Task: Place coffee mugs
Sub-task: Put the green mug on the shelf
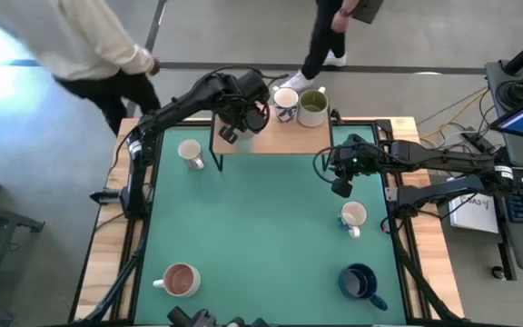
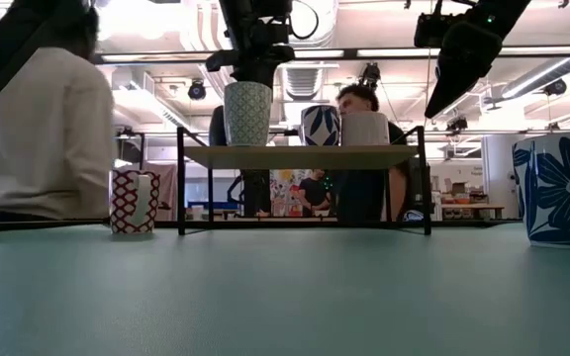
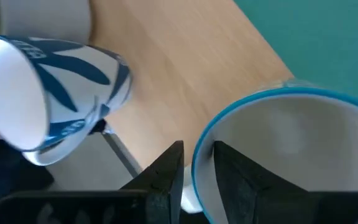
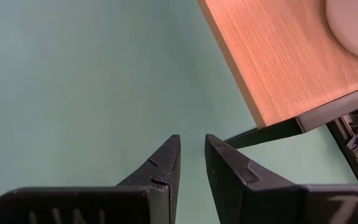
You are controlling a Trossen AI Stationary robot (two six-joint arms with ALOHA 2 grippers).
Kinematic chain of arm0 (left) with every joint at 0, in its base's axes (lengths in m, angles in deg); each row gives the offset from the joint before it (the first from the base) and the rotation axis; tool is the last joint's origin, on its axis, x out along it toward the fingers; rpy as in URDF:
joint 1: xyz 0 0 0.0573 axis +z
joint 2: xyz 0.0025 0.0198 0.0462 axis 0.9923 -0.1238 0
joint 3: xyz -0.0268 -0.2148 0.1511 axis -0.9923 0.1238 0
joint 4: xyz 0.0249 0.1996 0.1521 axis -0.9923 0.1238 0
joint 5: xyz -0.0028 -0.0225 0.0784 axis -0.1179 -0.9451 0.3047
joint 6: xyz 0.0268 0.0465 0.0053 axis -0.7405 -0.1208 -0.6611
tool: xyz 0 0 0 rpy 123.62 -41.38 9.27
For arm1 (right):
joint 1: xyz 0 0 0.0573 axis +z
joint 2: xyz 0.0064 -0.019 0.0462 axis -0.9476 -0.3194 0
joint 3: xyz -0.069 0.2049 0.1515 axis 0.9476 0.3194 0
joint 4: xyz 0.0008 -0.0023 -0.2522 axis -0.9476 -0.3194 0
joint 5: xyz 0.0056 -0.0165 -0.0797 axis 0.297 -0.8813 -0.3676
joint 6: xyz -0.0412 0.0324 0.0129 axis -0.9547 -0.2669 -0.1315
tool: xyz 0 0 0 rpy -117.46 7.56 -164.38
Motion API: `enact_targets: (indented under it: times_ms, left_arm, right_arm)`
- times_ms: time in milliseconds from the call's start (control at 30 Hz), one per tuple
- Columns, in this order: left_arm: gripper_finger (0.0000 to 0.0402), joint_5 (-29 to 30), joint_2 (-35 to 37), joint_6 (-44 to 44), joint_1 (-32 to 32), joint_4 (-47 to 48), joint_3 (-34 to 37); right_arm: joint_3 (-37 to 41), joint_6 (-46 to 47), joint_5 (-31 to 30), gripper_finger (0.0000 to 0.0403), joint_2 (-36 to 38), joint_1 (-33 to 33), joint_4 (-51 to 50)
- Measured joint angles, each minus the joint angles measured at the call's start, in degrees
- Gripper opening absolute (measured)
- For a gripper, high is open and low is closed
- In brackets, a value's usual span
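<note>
My left gripper reaches over the wooden shelf at the table's far edge and is slightly open around the wall of a patterned mug with a blue rim. Beside it on the shelf stand a white mug with a blue pattern and an olive-green-inside mug. My right gripper hovers over the green mat right of centre, its fingers a narrow gap apart and holding nothing. On the mat stand a lattice-patterned mug, a blue-flowered mug, a pink-brown-inside mug and a dark blue mug. My left gripper straddles the blue-rimmed mug's wall at the rim, one finger inside the mug and one finger outside. It comes from above, pointing down. The mug stands upright with its base at the shelf top.
The shelf is a low wooden board on a black frame at the far edge. One person in a cream top stands beyond the far left corner, and another stands behind the shelf. The mat's middle holds no mugs.
</note>
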Motion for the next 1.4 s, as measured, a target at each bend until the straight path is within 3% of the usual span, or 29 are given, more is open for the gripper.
enact_targets:
  times_ms: [233,867,1400]
  left_arm:
    - [0.0071,-0.29,0.14,3.41,-0.7,0.89,-4.65]
    - [0.0071,-3.94,4.94,25.37,-7.2,11.34,-4.13]
    - [0.0071,-4.53,4.07,27.74,-5.51,11.16,0.71]
  right_arm:
    - [0.0,0.0,0.0,0.0063,-0.01,0.0,0.0]
    - [-0.01,0.0,0.01,0.0063,-0.01,0.01,0.02]
    - [-0.02,0.0,0.0,0.0063,0.0,-0.01,0.02]
